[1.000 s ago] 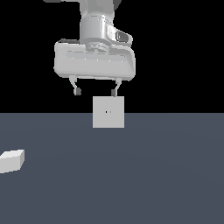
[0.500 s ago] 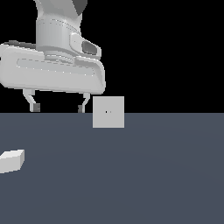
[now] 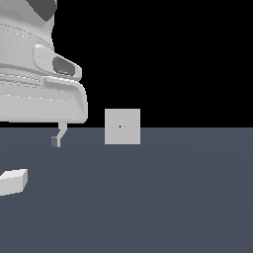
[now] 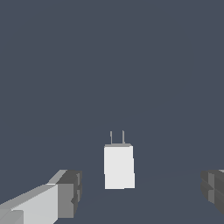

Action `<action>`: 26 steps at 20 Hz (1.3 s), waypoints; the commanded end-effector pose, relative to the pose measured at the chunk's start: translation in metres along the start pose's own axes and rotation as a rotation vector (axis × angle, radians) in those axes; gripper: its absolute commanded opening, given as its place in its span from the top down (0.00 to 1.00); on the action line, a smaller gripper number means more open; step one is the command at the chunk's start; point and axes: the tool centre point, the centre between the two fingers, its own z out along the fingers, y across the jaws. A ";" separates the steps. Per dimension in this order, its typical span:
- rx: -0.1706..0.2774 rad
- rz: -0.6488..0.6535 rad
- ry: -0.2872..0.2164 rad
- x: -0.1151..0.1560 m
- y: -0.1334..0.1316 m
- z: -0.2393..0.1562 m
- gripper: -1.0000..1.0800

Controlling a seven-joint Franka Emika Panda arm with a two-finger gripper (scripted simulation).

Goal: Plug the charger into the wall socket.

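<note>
The charger [image 3: 13, 181] is a small white block lying on the dark floor at the exterior view's left edge. In the wrist view the charger [image 4: 118, 167] lies below the open fingers, with two thin prongs at one end. The wall socket [image 3: 122, 126] is a light-grey square plate standing upright at the floor's far edge, with two tiny holes at its centre. My gripper [image 4: 140, 190] is open and empty, high above the floor. In the exterior view only one fingertip [image 3: 56, 140] shows under the big white hand; the other is out of frame.
The flat dark grey floor [image 3: 163, 197] spreads across the lower half of the exterior view, with a black background behind the socket. Nothing else stands on it.
The hand has moved towards the exterior view's left and nearer the camera, growing much larger. It now hangs over the charger. Charger and socket have not moved.
</note>
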 end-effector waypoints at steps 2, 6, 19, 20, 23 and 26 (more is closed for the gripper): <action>0.001 -0.031 0.009 -0.004 -0.012 0.007 0.04; 0.001 -0.046 0.012 -0.006 -0.017 0.010 0.04; -0.001 -0.038 0.010 -0.006 -0.014 0.016 0.04; -0.001 -0.038 0.010 -0.006 -0.014 0.019 0.04; -0.002 -0.038 0.010 -0.009 -0.014 0.032 0.04; -0.002 -0.037 0.009 -0.011 -0.013 0.046 0.04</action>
